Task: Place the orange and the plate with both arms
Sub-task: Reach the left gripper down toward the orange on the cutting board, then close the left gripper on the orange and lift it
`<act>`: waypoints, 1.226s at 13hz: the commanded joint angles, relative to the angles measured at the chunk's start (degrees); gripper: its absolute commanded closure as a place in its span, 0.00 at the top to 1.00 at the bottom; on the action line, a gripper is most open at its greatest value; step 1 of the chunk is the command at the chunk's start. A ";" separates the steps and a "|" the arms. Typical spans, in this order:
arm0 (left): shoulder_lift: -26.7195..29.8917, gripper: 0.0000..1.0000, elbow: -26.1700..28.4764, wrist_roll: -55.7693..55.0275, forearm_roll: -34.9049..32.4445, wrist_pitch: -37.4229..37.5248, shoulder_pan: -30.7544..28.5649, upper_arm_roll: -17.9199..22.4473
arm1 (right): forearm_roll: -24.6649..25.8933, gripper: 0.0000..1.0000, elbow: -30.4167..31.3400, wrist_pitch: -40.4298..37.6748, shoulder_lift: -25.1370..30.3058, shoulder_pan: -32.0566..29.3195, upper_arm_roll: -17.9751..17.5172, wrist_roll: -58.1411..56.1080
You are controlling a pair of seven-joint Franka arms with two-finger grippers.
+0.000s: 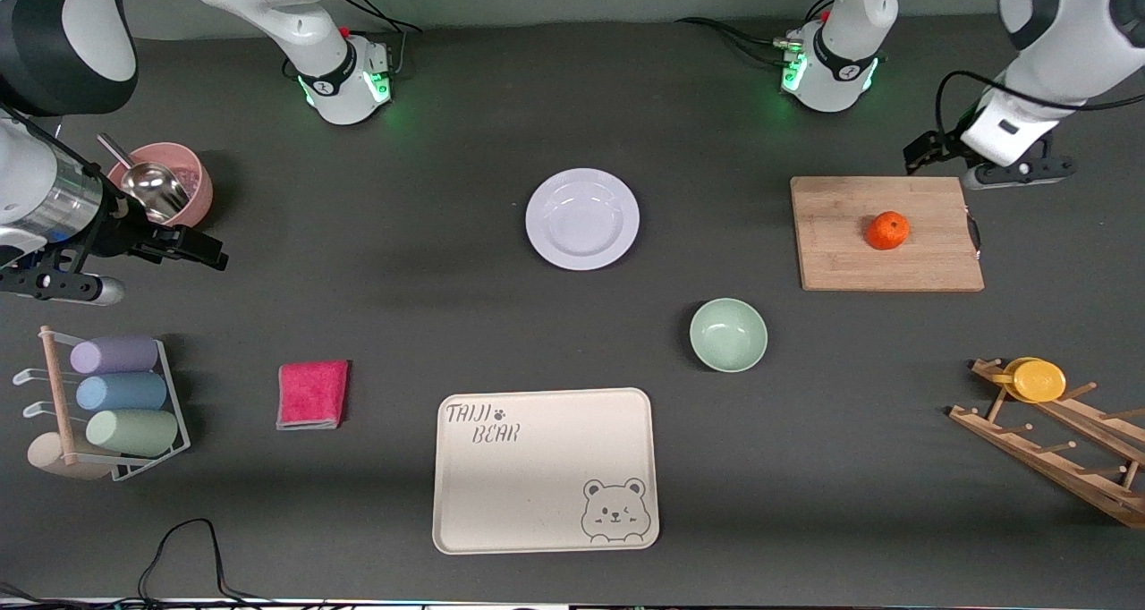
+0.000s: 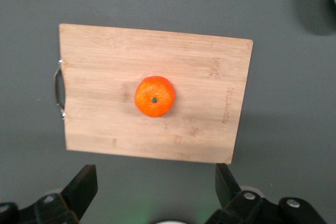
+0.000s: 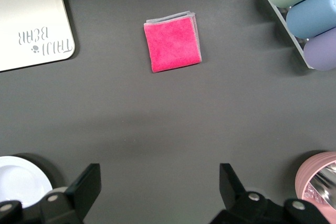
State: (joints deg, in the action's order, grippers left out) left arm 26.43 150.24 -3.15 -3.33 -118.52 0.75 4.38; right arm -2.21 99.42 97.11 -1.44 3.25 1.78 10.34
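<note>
The orange (image 1: 887,231) sits on a wooden cutting board (image 1: 841,243) toward the left arm's end of the table. It also shows in the left wrist view (image 2: 155,96), in the middle of the board (image 2: 105,66). My left gripper (image 1: 975,163) (image 2: 156,182) is open and empty, up over the table beside the board's edge nearest the arm bases. The pale lavender plate (image 1: 582,219) lies empty at mid-table; its edge shows in the right wrist view (image 3: 16,179). My right gripper (image 1: 125,266) (image 3: 157,184) is open and empty, over bare table near the right arm's end.
A mint-green bowl (image 1: 728,334) and the beige bear tray (image 1: 546,471) lie nearer the camera than the plate. A pink cloth (image 1: 312,394) (image 3: 173,44), a rack of pastel cups (image 1: 107,404), a pink bowl holding a metal scoop (image 1: 165,185) and a wooden rack with a yellow cup (image 1: 1038,380) are around.
</note>
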 commanded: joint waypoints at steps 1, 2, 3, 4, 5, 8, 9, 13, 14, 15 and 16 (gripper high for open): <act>-1.89 1.00 6.90 0.69 -0.80 -10.47 -0.22 0.01 | -1.04 1.00 1.57 1.07 1.53 0.26 0.51 -1.28; -4.34 1.00 7.61 0.60 -0.80 -12.76 -0.83 0.01 | -1.04 1.00 1.57 1.07 1.53 0.26 0.51 -1.37; -6.97 1.00 7.79 0.69 -0.80 -16.18 -0.93 0.01 | -1.04 1.00 1.57 1.15 1.44 0.26 0.51 -1.46; -10.05 1.00 8.05 0.86 -0.80 -19.52 -1.19 0.01 | -1.04 1.00 1.57 1.24 1.36 0.26 0.51 -1.46; -12.95 1.00 8.14 2.43 -0.80 -22.77 -2.06 0.01 | -1.04 1.00 1.57 1.68 1.35 0.26 0.51 -1.46; -21.21 1.00 8.23 6.04 -0.80 -32.36 -4.43 0.01 | -1.04 1.00 1.57 1.86 1.27 0.26 0.51 -1.46; -23.85 1.00 8.32 6.05 -0.80 -35.87 -4.53 0.01 | -1.04 1.00 1.57 1.86 1.27 0.26 0.59 -1.46; -27.65 1.00 8.49 5.09 -0.10 -38.71 -4.35 0.01 | -1.04 1.00 1.57 2.03 1.09 0.17 0.51 -1.46; -27.74 1.00 8.49 5.09 -0.10 -38.71 -4.35 0.01 | -1.04 1.00 1.57 2.03 1.09 0.17 0.51 -1.46; -27.74 1.00 8.49 5.09 -0.10 -38.71 -4.35 0.01 | -1.04 1.00 1.57 2.12 1.09 0.17 0.51 -1.55; -27.74 1.00 8.49 5.09 -0.10 -38.54 -4.35 0.01 | -1.04 1.00 1.57 2.56 1.09 0.26 0.51 -2.50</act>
State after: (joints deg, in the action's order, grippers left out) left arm -2.04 158.40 1.83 -3.61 -156.89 -3.46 4.49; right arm -2.22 99.76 98.20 -1.43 3.25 1.81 10.04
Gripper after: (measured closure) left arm 0.000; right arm 0.000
